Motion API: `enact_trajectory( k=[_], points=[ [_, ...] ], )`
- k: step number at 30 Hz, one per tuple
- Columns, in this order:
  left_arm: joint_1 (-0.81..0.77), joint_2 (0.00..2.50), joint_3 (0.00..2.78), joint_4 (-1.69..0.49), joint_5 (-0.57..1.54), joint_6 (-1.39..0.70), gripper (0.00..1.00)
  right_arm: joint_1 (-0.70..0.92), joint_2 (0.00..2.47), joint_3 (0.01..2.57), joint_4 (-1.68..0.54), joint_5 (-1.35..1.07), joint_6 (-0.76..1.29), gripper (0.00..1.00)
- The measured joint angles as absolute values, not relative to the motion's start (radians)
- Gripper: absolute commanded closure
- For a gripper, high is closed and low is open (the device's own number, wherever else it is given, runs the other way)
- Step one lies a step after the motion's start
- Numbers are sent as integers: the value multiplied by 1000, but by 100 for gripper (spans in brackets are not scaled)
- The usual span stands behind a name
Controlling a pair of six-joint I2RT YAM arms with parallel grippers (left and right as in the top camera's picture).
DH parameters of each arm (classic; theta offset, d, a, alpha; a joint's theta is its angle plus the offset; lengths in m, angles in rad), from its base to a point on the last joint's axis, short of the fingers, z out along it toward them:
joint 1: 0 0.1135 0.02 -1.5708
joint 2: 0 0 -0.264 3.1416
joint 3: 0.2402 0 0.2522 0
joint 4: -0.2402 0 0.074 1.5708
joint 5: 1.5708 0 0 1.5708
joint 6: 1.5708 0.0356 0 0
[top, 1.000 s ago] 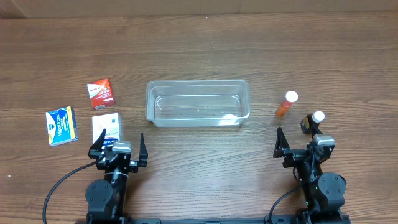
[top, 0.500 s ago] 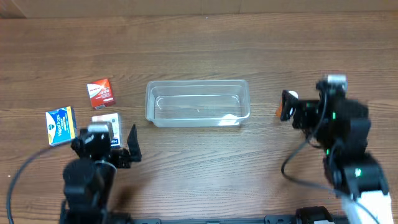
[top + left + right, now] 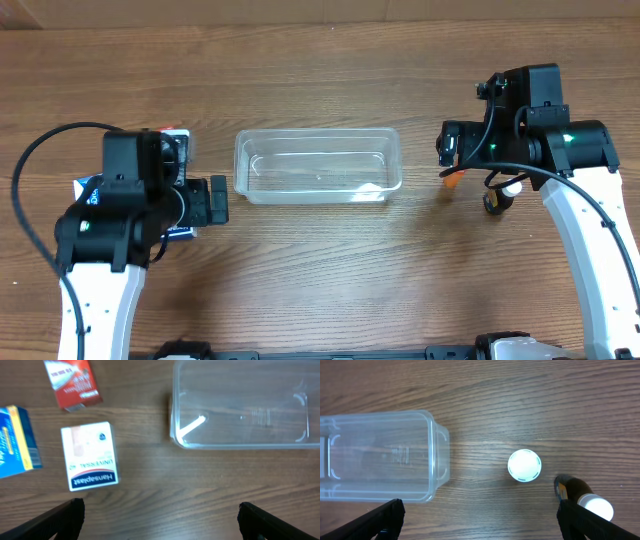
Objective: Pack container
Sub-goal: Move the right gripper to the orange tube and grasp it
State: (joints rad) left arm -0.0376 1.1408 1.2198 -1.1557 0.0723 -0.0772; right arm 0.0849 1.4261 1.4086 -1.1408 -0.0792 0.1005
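Reach favours my right gripper (image 3: 480,520), spread empty like the left gripper (image 3: 160,517): white-capped orange round bottle (image 3: 524,465) just ahead, clear rectangular plastic container (image 3: 441,455) forward-left.

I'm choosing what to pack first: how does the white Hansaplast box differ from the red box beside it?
The Hansaplast box is white, the red box red with white print. The Hansaplast box is also larger than the red box. Both lie flat outside the container.
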Motion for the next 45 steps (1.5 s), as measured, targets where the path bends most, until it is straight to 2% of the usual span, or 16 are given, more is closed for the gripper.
enact_trajectory(
  k=[10, 21, 25, 33, 35, 37, 45],
  points=[
    [-38, 1214, 1220, -1178, 94, -77, 0, 81, 1569, 1420, -1139, -18, 190, 0],
    [-38, 1214, 1220, -1179, 94, -77, 0, 2, 1689, 1420, -1139, -11, 212, 0],
    [-38, 1214, 1220, -1178, 94, -77, 0, 2, 1739, 1419, -1134, -10, 213, 13],
    [-38, 1214, 1220, -1178, 94, -77, 0, 2, 1745, 1419, -1126, -10, 210, 55],
    [-38, 1214, 1220, -1178, 95, -77, 0, 2, 1745, 1419, -1126, -10, 209, 57],
    [-38, 1214, 1220, -1178, 94, -77, 0, 2, 1745, 1419, -1126, -10, 208, 64],
    [-38, 1214, 1220, -1178, 94, -77, 0, 2, 1745, 1419, -1126, -10, 209, 73]
  ],
)
